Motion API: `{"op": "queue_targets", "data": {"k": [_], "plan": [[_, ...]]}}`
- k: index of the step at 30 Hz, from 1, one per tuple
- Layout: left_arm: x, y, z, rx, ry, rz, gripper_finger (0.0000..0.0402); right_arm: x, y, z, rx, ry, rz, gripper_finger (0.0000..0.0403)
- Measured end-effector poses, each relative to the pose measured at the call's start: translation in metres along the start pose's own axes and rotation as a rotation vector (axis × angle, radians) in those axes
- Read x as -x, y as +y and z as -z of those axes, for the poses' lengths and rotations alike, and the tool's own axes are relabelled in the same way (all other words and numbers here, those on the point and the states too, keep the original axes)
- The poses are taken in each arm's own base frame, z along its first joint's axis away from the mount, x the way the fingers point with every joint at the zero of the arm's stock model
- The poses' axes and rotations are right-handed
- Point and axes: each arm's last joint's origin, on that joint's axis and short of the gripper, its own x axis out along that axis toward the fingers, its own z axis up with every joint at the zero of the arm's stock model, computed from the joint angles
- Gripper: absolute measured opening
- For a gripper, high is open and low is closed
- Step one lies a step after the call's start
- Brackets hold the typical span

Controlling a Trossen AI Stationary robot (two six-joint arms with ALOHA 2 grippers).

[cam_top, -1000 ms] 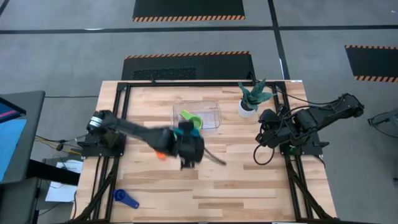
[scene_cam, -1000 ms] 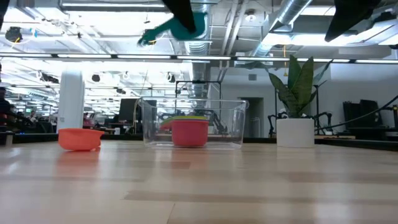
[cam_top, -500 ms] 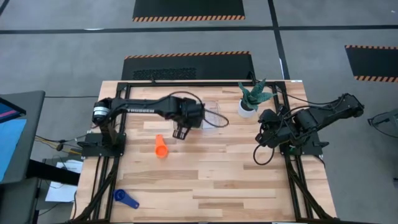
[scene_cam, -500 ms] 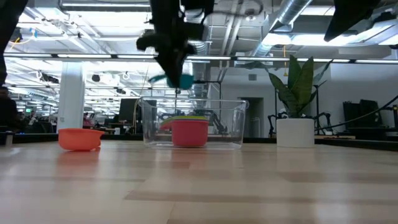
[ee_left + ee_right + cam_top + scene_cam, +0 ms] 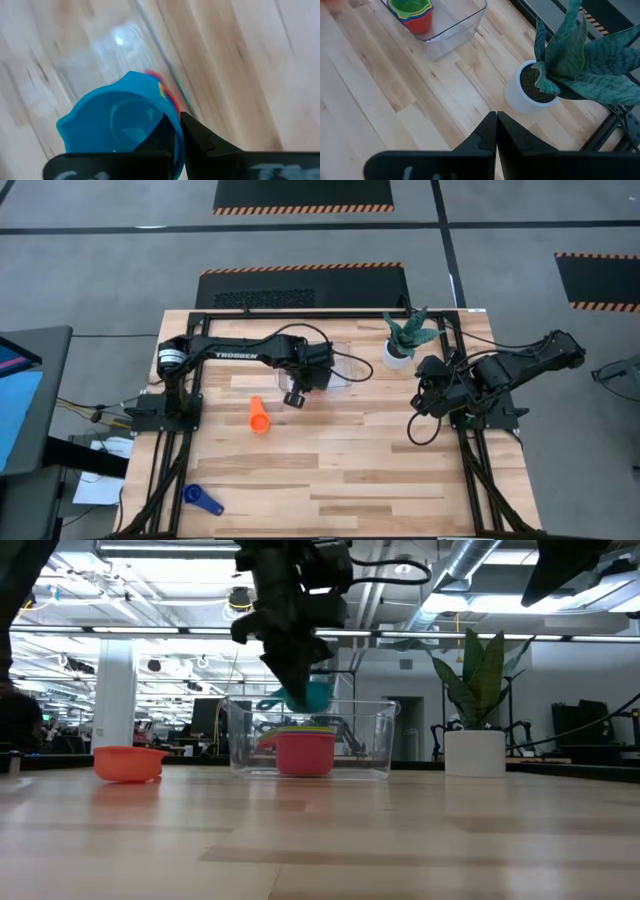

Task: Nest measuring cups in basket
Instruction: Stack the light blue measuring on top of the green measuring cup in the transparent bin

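Left hand (image 5: 300, 690) pinching glossy teal cup (image 5: 308, 695), clear basket (image 5: 380, 740)

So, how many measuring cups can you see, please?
7: green, yellow, blue and red nested in the basket; teal held by the left gripper over it; orange lying on the table nearby; blue near the table's front-left corner. Another may hide in the stack.

Left gripper (image 5: 300, 690) swung from table centre to basket (image 5: 310, 738), lowering teal cup (image 5: 308, 695) to rim.

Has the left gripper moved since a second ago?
Yes. The left gripper, shut on the teal cup, went from nearer the table's middle down over the basket.
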Motion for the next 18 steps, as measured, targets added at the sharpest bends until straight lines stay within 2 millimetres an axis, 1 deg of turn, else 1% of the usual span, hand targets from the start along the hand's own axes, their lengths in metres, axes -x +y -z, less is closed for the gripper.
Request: {"op": "queue_targets", "data": {"k": [2,6,10,12,18], "plan": [[-0.0047,0.0029,-0.0035,0.005,-0.017,-0.03,0.0,-0.0001,0.0,0.0001,0.001,0.001,0.001,0.0033],[-0.0055,0.0033,-0.0034,0.0,0.0,-0.053,0.0,-0.0001,0.0001,0.0002,0.001,0.001,0.0,0.0033],[-0.0063,0.0015,0.0013,0.003,0.032,-0.004,0.0,-0.0001,0.0002,0.0001,-0.002,0.001,-0.001,0.0033],[-0.0098,0.0003,0.0024,-0.009,0.045,0.027,0.0001,0.0,0.0001,0.0001,-0.002,0.001,-0.001,0.0033],[-0.0107,-0.0006,0.0021,-0.049,0.067,0.0,0.0024,-0.0001,0.0001,0.0002,0.0,0.002,0.0,0.0033]]}}
